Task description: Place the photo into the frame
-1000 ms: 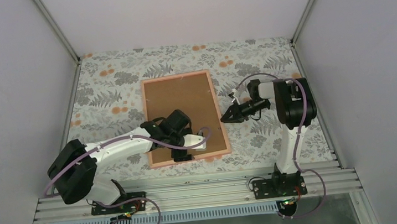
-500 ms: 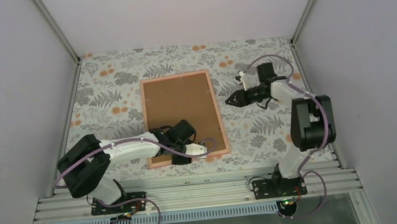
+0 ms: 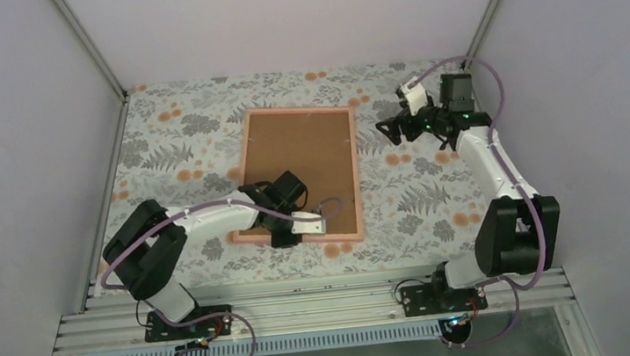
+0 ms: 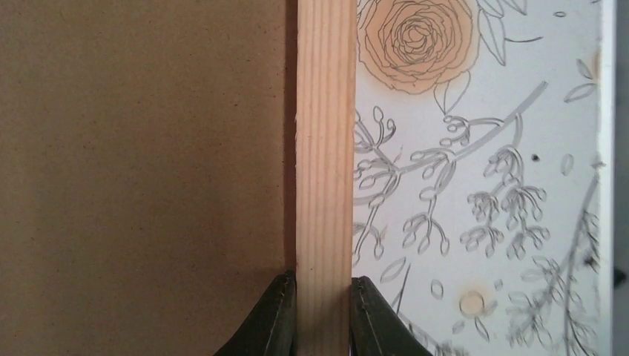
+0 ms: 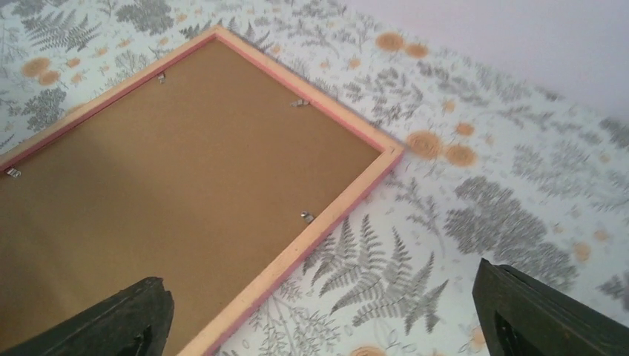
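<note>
The pink frame (image 3: 356, 166) lies face down on the table, tilted a little, with its brown backing board (image 3: 300, 157) showing. My left gripper (image 3: 284, 232) is at its near edge. In the left wrist view its two dark fingers pinch the pale wooden rail of the frame (image 4: 324, 148), so my left gripper (image 4: 323, 285) is shut on the frame. My right gripper (image 3: 390, 128) hangs open above the cloth, to the right of the frame's far right corner. Its fingers (image 5: 133, 319) stand wide apart, with nothing between them. The photo is hidden.
A floral cloth (image 3: 437, 192) covers the table. Grey walls close in the left, back and right sides. Small metal clips (image 5: 300, 102) sit along the inner edge of the backing board (image 5: 185, 170). An aluminium rail (image 3: 307, 302) runs along the near edge.
The left gripper has shut on the frame's near rail, and the frame has shifted right and turned slightly. The right arm has swung to the back right and its gripper has opened wide.
</note>
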Action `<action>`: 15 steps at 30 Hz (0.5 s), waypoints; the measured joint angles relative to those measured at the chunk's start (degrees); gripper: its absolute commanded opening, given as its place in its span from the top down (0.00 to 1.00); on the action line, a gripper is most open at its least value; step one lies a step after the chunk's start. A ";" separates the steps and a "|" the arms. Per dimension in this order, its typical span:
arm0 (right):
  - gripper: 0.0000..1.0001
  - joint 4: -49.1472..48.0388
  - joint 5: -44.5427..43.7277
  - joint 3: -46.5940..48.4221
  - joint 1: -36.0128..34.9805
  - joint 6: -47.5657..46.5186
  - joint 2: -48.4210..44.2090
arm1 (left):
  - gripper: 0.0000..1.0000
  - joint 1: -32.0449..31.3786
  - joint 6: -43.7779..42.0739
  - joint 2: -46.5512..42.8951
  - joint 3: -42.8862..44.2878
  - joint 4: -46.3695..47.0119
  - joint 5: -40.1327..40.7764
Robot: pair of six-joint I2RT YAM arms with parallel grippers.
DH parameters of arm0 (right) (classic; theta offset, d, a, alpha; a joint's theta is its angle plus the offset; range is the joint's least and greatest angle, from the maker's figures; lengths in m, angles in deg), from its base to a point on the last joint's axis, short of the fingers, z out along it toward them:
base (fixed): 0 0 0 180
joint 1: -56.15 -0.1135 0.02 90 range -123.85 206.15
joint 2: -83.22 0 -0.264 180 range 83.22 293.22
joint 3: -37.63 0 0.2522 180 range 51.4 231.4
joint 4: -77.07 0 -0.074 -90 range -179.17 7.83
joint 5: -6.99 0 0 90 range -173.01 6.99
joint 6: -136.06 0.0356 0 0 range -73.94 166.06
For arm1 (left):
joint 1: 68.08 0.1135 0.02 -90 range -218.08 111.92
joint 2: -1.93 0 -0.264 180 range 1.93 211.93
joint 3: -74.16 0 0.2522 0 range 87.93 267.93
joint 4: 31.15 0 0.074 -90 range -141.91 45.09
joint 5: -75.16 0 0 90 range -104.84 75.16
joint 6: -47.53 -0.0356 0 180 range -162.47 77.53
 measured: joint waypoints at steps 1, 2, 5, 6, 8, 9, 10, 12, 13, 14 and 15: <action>0.00 1.25 0.81 1.38 0.57 -1.36 0.22 | 0.98 1.05 -0.59 0.15 1.03 -1.70 -1.18; 0.00 2.27 1.73 2.67 1.09 -2.54 0.39 | 0.98 2.08 -1.36 0.15 2.25 -3.78 -2.36; 0.00 5.22 5.51 6.58 2.82 -7.87 0.24 | 0.98 4.26 -2.78 0.04 7.45 -9.75 -5.44; 0.00 5.40 6.47 6.75 3.10 -9.53 -0.24 | 0.98 4.85 -2.99 0.00 9.51 -11.85 -6.47; 0.00 5.60 8.66 4.76 3.08 -13.97 -2.56 | 0.98 5.84 -3.43 -0.13 13.84 -16.11 -8.52; 0.00 5.81 9.86 2.47 3.06 -16.96 -4.81 | 0.98 6.36 -3.69 -0.17 15.89 -18.12 -9.57; 0.00 6.01 10.80 0.15 3.04 -19.82 -7.08 | 0.98 7.04 -4.15 -0.20 17.81 -20.13 -10.51; 0.00 6.03 11.72 -4.31 3.04 -24.87 -11.43 | 0.98 8.52 -5.46 -0.13 21.70 -25.03 -12.72; 0.00 6.19 11.91 -6.73 3.04 -27.76 -13.84 | 0.98 9.40 -6.43 -0.04 23.82 -27.76 -13.94; 0.00 6.71 12.00 -8.57 3.06 -30.58 -15.85 | 0.98 10.21 -7.45 0.22 25.94 -30.42 -14.99; 0.00 7.50 12.04 -9.81 3.04 -33.77 -17.51 | 0.98 11.13 -8.59 0.85 28.70 -33.66 -16.31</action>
